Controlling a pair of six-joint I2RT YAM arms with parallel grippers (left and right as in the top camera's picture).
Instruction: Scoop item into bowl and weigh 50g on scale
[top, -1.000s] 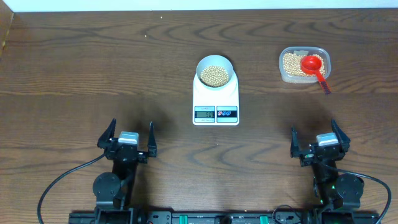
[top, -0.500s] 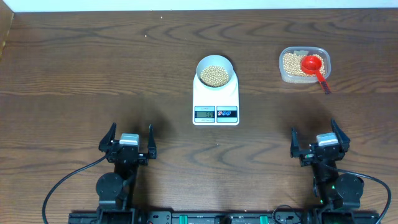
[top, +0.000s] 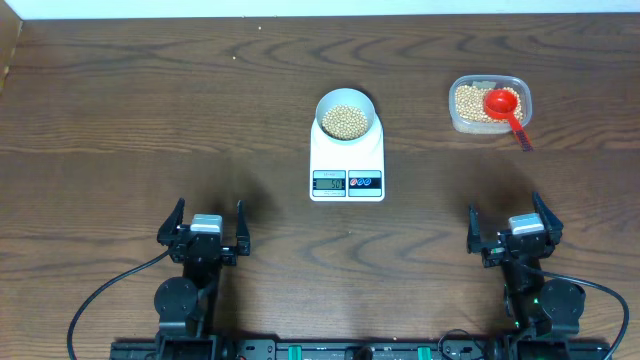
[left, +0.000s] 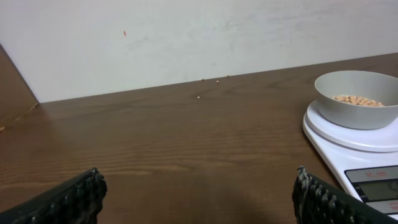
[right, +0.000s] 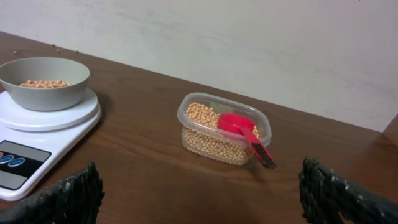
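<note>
The pale bowl (top: 346, 116) stands on the white scale (top: 346, 165) at the table's middle and holds tan beans (top: 345, 122). The bowl (left: 356, 98) and scale (left: 360, 146) show at the right of the left wrist view, and the bowl (right: 43, 82) on the scale (right: 37, 134) at the left of the right wrist view. My left gripper (top: 205, 228) is open and empty at the near left. My right gripper (top: 510, 227) is open and empty at the near right. Both are far from the scale.
A clear plastic tub (top: 489, 104) of beans stands at the back right with a red scoop (top: 505, 106) resting in it, handle over the rim. It shows in the right wrist view too (right: 224, 129). A few stray beans (left: 214, 81) lie by the back wall.
The left arm has shifted very slightly. Nothing else has moved.
</note>
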